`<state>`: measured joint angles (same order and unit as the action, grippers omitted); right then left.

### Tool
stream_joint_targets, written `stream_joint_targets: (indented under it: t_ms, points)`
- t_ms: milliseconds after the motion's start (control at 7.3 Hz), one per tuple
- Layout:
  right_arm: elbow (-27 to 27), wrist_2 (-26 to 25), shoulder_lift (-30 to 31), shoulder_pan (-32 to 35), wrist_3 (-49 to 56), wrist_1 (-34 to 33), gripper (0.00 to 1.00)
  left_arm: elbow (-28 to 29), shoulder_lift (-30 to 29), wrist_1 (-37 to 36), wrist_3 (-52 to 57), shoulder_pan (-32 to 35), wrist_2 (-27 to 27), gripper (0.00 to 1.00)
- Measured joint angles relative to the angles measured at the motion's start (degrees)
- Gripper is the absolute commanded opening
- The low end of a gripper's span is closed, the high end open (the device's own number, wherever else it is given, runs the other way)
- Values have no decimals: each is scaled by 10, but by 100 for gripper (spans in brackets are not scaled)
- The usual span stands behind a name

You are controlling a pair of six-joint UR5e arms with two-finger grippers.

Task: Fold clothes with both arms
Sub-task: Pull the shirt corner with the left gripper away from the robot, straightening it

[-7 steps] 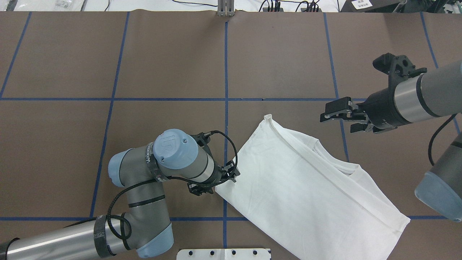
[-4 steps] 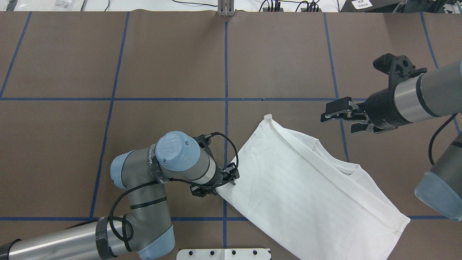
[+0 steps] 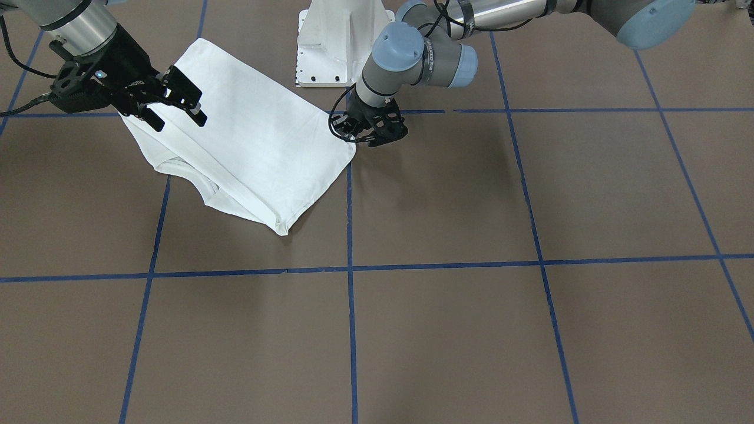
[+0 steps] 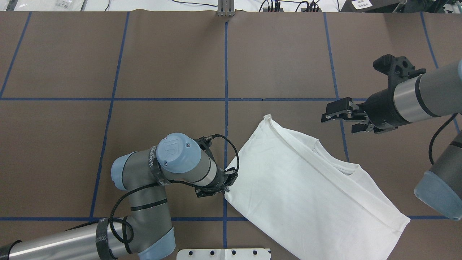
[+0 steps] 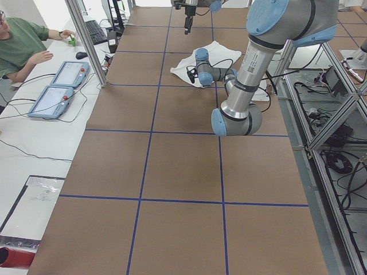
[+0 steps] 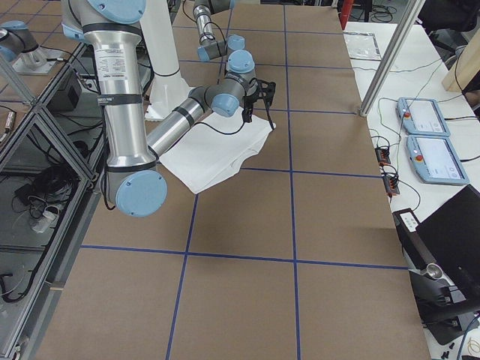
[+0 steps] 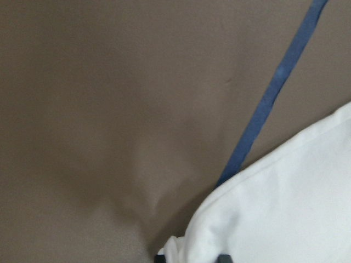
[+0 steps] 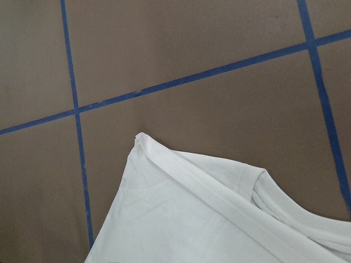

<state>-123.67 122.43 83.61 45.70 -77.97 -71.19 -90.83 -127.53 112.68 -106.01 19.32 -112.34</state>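
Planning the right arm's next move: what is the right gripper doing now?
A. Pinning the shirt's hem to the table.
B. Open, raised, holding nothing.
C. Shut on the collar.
B: the right gripper hangs above the table with its jaws apart and empty, clear of the T-shirt.

My right gripper (image 6: 260, 112) hangs over the white T-shirt (image 6: 217, 154), at its far edge; my right arm (image 6: 176, 116) slants across it.

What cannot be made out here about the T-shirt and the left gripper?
Left gripper: overhead, its own wrist covers the fingertips; grip on the white T-shirt unclear.
T-shirt's near corner: overhead, cut off by the bottom edge.
Left wrist view: blurred; gripper almost outside the bottom edge.
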Motion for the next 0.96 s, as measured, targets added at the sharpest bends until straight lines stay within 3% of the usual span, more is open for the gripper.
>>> stream_joint_targets:
  t_ms: [411,958]
  points:
    - [0,-3,-2,0,0,0,100,-14,6,-13,2,24,0,0]
    - [1,-20,-3,-2,-1,0,100,-15,11,-63,51,123,0,0]
